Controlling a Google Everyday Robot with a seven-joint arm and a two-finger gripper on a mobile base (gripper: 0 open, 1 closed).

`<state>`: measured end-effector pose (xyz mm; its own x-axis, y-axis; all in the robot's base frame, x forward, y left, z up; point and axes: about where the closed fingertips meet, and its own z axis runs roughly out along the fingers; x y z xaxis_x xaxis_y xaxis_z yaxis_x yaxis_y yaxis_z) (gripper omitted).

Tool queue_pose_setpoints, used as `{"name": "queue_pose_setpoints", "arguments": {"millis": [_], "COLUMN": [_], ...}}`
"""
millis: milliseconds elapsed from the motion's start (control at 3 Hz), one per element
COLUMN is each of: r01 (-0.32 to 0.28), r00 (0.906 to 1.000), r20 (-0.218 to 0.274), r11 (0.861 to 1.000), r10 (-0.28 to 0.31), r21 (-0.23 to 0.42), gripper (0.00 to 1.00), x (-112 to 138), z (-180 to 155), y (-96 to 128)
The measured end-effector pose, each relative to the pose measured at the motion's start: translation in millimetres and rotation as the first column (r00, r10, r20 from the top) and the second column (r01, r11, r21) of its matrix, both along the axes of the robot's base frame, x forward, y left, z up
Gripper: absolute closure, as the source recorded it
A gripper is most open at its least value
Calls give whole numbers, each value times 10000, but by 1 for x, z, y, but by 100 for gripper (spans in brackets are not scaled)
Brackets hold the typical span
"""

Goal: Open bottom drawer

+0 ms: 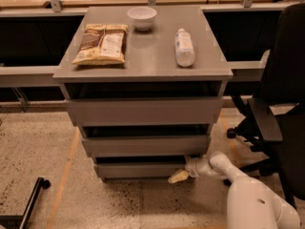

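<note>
The bottom drawer (pixel 140 170) is the lowest and narrowest of three grey fronts on the cabinet, with a dark gap above it. My white arm reaches in from the lower right. The gripper (pixel 180 175) is at the drawer front's right end, just above the floor, touching or very near the panel's lower right corner.
On the cabinet top (pixel 147 46) lie a snack bag (pixel 101 43), a white bowl (pixel 141 17) and a plastic bottle (pixel 184 47) on its side. A black office chair (pixel 279 113) stands close on the right. A black wheeled leg (pixel 28 202) is at lower left. The floor is speckled.
</note>
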<state>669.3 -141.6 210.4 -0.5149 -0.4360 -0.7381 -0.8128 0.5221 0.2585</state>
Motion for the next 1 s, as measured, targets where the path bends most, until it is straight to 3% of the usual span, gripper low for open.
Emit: {"name": "queue_pose_setpoints", "arguments": {"millis": [333,1000], "r01": [15,14], "r00": [9999,9998], "r20": [-169,-174], "r11": [10000,10000], "r10": [-15,-14], "r21": [-7,-8], "gripper": [0,49], "x": [-1,-1], "z": [-5,1], "y": [2,2]}}
